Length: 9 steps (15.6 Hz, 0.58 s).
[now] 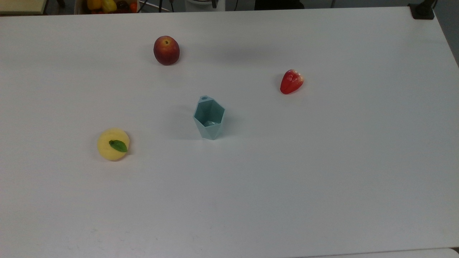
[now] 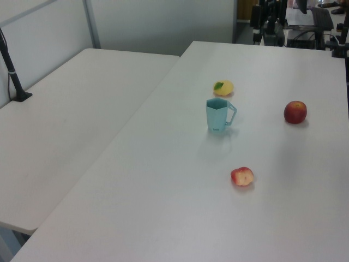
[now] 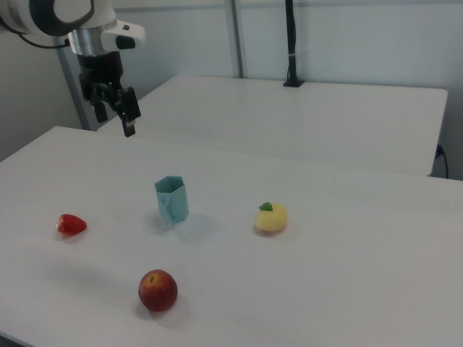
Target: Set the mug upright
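Mug upright on the white tabletop [image 1: 322, 179]

The hand [image 3: 116, 108] hangs high over the tabletop's far edge in the right view, fingers spread, holding nothing. The mug [image 1: 209, 118] stands mid-table, rim up, well apart from the peach [image 1: 166, 50], yellow fruit [image 1: 113, 144] and strawberry [image 1: 291, 81].

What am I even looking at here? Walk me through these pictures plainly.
These are three camera views of one white table: one from above, two from different sides. The machine is a robot arm; in the right view its black two-finger gripper hangs open in the air, holding nothing, away from the objects. On the table stands a pale teal mug, upright, opening upward. Around it, apart from it, lie toy fruits: a red peach, a strawberry and a yellow fruit with a green leaf.
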### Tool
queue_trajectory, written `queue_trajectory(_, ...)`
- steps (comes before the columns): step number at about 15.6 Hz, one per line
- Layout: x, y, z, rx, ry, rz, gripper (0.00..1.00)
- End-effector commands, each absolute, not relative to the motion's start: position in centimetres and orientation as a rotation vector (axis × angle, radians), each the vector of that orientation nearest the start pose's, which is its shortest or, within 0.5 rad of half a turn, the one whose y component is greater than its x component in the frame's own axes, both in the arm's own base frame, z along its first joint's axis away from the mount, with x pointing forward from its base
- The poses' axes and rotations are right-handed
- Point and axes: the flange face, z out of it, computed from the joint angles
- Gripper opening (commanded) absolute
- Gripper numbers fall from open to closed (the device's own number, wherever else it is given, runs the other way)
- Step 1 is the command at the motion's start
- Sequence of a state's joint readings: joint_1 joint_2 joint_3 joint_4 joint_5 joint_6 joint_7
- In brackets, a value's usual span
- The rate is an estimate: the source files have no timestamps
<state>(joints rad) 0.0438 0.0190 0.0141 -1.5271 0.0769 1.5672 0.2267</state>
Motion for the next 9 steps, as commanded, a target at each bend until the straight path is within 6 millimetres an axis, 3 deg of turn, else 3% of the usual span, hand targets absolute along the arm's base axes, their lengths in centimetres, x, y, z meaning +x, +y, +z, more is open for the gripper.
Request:
queue_trajectory(1, 54.72, 4.42, 63.02, -3.106, 0.058, -0.045, 1.0)
queue_trajectory(5, 54.67, 4.05, 63.0, -3.101, -0.008, -0.194, 1.0)
queue_trajectory(9, 54.49, 3.89, 62.83, -3.1, -0.096, -0.191, 1.0)
